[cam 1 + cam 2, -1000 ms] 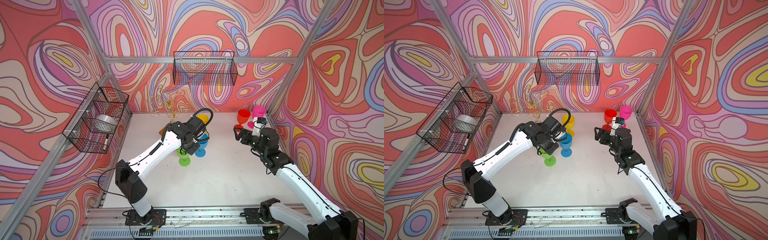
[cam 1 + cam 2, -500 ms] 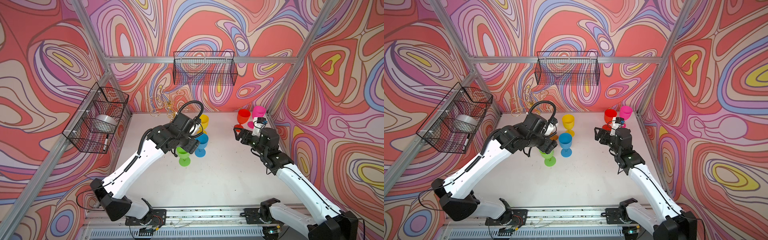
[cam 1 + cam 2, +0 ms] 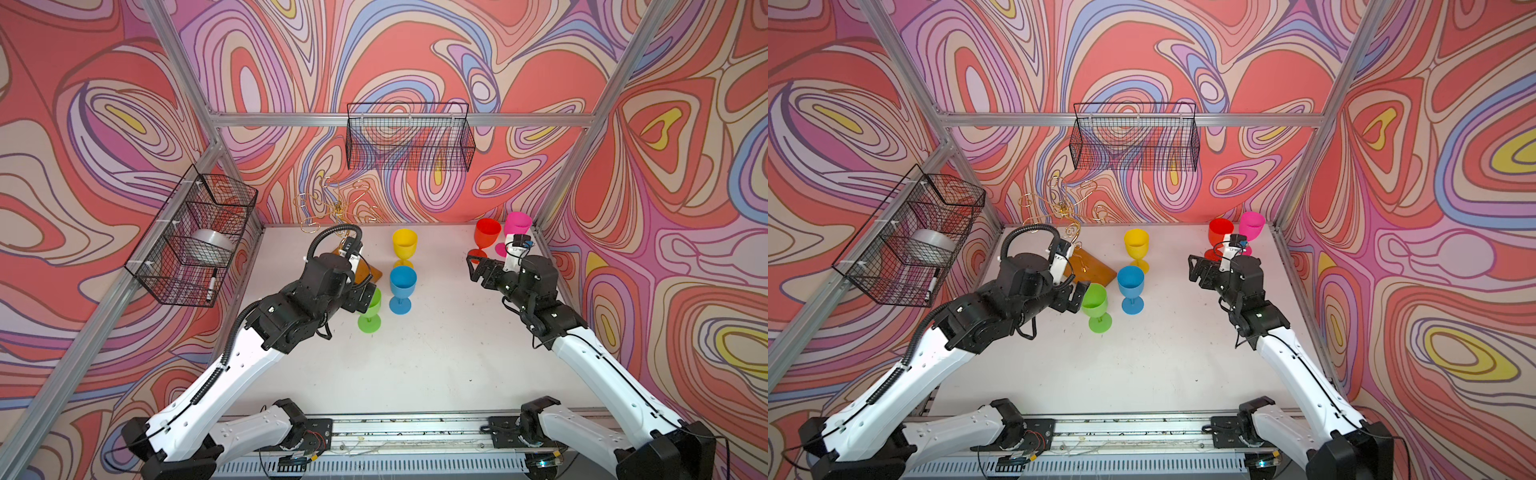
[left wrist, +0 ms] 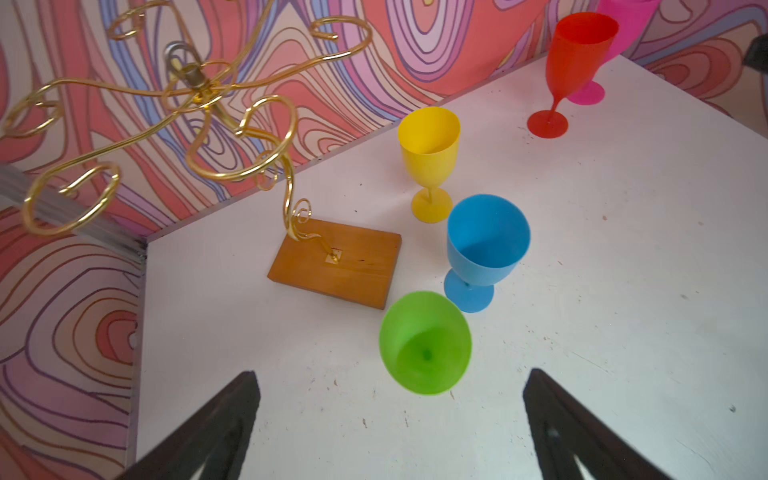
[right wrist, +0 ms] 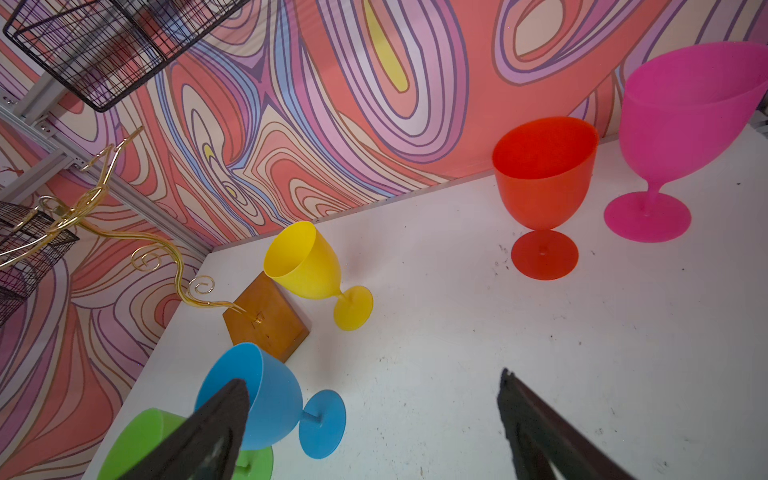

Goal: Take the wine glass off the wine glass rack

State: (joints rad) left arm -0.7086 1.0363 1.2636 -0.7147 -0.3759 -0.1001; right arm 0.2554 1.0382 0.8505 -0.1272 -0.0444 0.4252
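The wine glass rack, a gold wire tree (image 3: pixel 336 205) on an amber base (image 4: pixel 336 262) (image 3: pixel 1096 270), stands at the back left with no glass on its arms. A green wine glass (image 4: pixel 424 345) (image 3: pixel 374 305) stands upright on the table just in front of the base. My left gripper (image 4: pixel 391 374) (image 3: pixel 1077 295) is open well above and back from it, and the glass is a good way beyond the fingertips with nothing between them. My right gripper (image 5: pixel 372 378) (image 3: pixel 476 270) hovers open and empty over the right side.
Blue (image 3: pixel 402 281), yellow (image 3: pixel 404 243), red (image 3: pixel 487 235) and pink (image 3: pixel 517 222) glasses stand upright on the white table. One black mesh basket (image 3: pixel 409 137) hangs on the back wall. Another (image 3: pixel 195 237) hangs on the left wall, holding a tape roll and a marker.
My left gripper has opened and let go of the green glass, then drawn back from it to the left. The glass stays standing. The right arm has hardly moved.
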